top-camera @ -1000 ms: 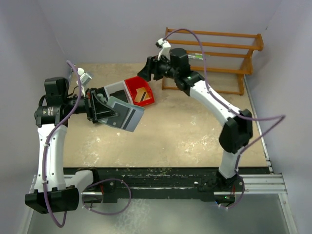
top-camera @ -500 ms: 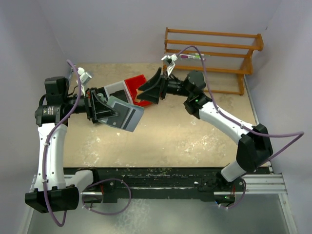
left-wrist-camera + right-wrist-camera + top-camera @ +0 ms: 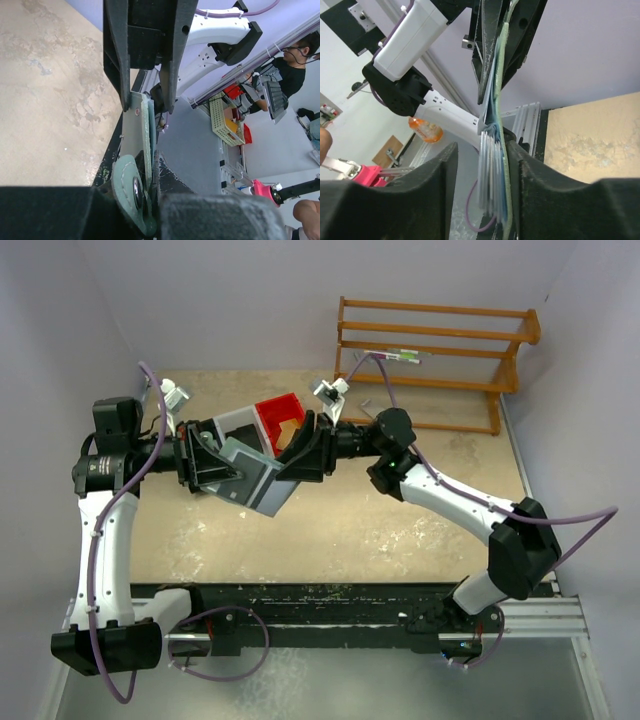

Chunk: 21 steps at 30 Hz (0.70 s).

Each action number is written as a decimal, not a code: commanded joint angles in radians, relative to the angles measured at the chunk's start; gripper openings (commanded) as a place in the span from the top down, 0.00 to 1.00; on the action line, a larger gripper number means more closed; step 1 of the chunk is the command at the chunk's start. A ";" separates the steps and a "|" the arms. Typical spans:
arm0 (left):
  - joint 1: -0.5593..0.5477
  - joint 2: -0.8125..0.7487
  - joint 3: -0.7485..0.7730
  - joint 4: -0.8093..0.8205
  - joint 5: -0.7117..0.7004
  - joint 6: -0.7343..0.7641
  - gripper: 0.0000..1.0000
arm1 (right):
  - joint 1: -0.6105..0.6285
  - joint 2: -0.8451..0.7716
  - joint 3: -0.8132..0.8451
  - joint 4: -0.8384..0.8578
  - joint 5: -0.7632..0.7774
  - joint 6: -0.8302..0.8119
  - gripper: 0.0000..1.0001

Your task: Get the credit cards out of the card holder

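The grey-green card holder (image 3: pixel 252 478) hangs above the table, pinched at its left end by my left gripper (image 3: pixel 213 466), which is shut on it. In the left wrist view the card holder (image 3: pixel 136 131) runs edge-on away from my gripper (image 3: pixel 149 202). Several thin credit cards (image 3: pixel 491 181) fan out of its green edge (image 3: pixel 506 150). My right gripper (image 3: pixel 490 205) straddles that end, open: its right finger (image 3: pixel 555 205) lies against the holder, and its left finger (image 3: pixel 422 200) stands clear of the cards. From above, my right gripper (image 3: pixel 298 460) sits at the holder's right edge.
A red bin (image 3: pixel 279 417) and a grey one (image 3: pixel 236 425) sit on the table just behind the holder. A wooden rack (image 3: pixel 440 352) stands at the back right against the wall. Walls close in on the left, back and right.
My right arm rose and moved from above the red bin to the holder's right end; its jaws widened, then narrowed around the cards. The left arm stayed still.
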 commanded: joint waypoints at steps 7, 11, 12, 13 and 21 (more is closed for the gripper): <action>0.003 -0.010 0.015 0.039 0.061 0.028 1.00 | 0.035 -0.007 0.070 -0.268 0.086 -0.127 0.68; 0.003 -0.023 0.006 0.052 0.023 0.042 1.00 | 0.044 0.007 0.105 -0.390 0.138 -0.177 0.75; 0.003 -0.025 0.005 0.053 0.021 0.043 1.00 | 0.044 0.005 0.101 -0.394 0.148 -0.176 0.79; 0.004 -0.026 0.004 0.052 0.024 0.044 1.00 | 0.044 0.003 0.097 -0.393 0.153 -0.176 0.83; 0.003 -0.021 0.003 0.046 0.055 0.045 0.99 | 0.044 -0.002 0.067 -0.361 0.075 -0.162 0.78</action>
